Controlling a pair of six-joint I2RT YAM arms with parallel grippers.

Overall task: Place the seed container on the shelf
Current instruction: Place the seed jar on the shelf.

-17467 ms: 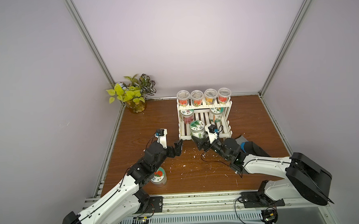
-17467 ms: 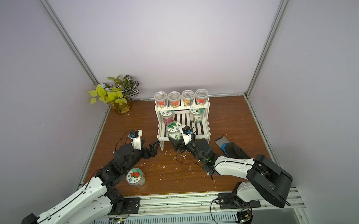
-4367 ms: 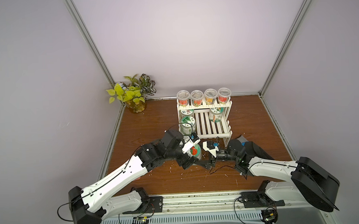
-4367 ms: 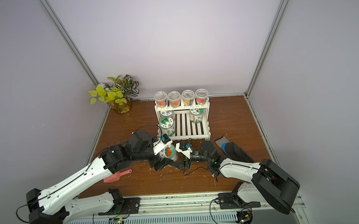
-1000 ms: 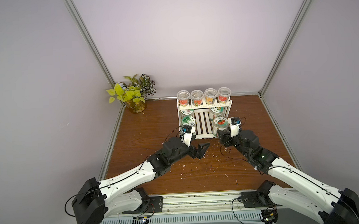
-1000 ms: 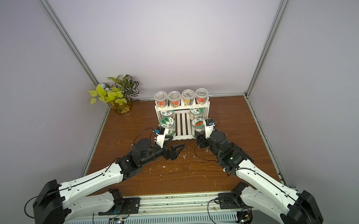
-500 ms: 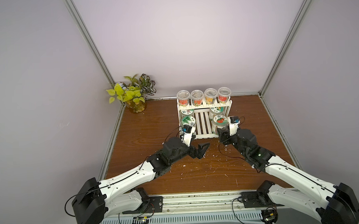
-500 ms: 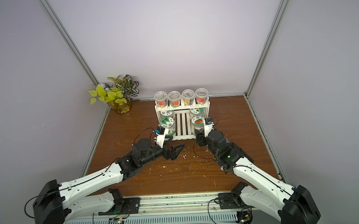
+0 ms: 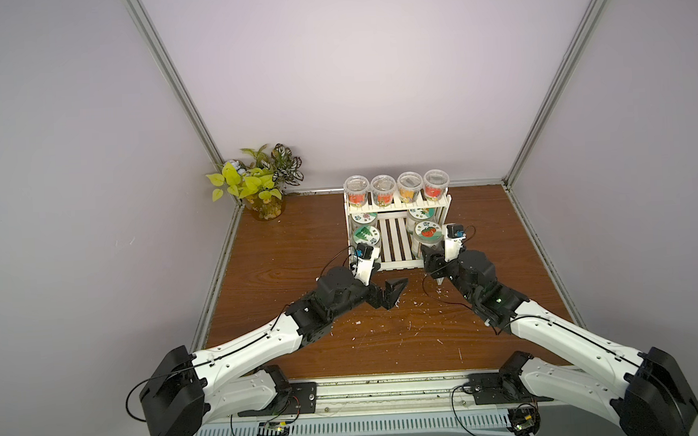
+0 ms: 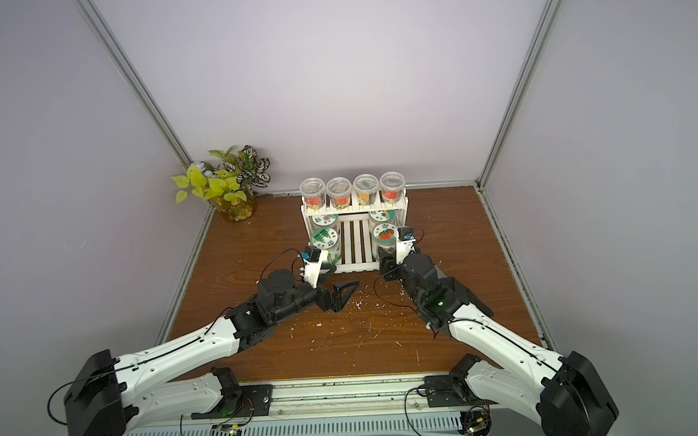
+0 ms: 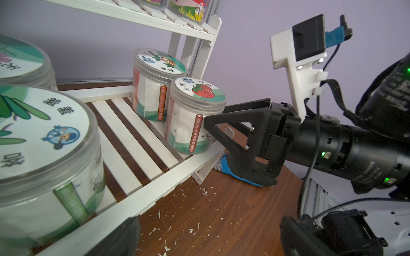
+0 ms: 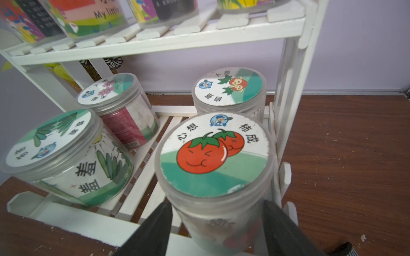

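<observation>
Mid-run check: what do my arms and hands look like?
Both arms, left arm and right arm, have white links with black joints and bases. The left hand and right hand have black triangular open-frame fingers. Each wrist carries a white camera bracket with a blue connector and thin black cables; green lights glow on the right arm.

Soft, even, bright light, faint shadows; wrist views bow at edges; the seed container (image 12: 213, 155) blurs up close.
</observation>
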